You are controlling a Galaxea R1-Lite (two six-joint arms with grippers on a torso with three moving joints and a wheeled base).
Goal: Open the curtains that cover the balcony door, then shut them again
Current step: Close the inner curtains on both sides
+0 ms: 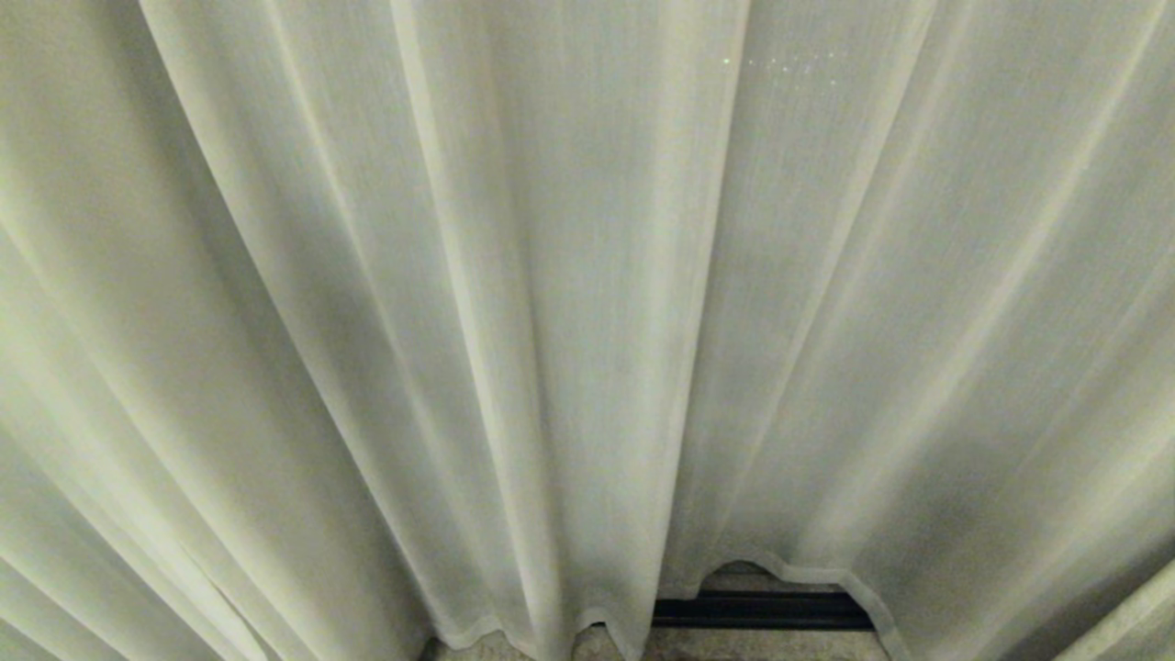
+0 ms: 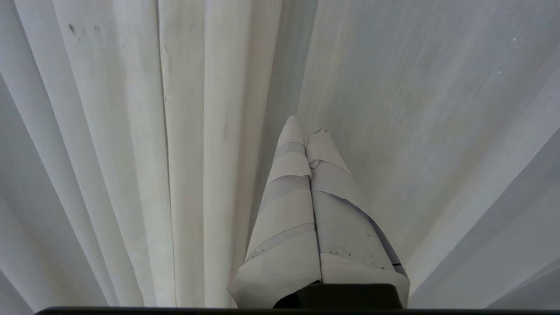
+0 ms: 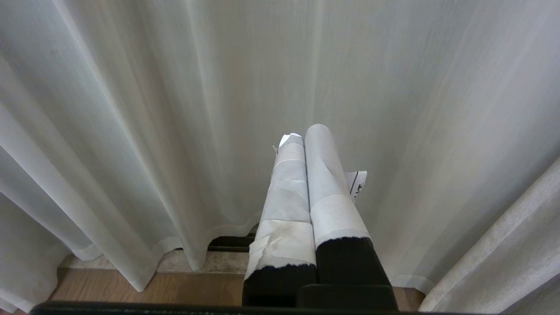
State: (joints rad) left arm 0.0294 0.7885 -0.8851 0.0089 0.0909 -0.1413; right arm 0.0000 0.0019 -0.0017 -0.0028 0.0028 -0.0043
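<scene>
The cream curtains (image 1: 587, 321) hang drawn in vertical folds and fill the head view; neither arm shows there. The balcony door is hidden behind them. In the left wrist view my left gripper (image 2: 306, 124) is shut, its tape-wrapped fingers pressed together with no fabric visible between them. Its tips sit close to the curtains (image 2: 188, 175), beside a denser hemmed fold, with thinner sheer cloth (image 2: 415, 131) on the other side. My right gripper (image 3: 304, 131) is also shut and empty, held short of the sheer curtain (image 3: 175, 109) near its lower hem.
A dark track (image 1: 762, 610) shows under a raised stretch of hem. Below the hem lie a stone sill (image 3: 218, 262) and wooden floor (image 3: 175, 288). A coarser woven drape (image 3: 503, 262) hangs at the right edge.
</scene>
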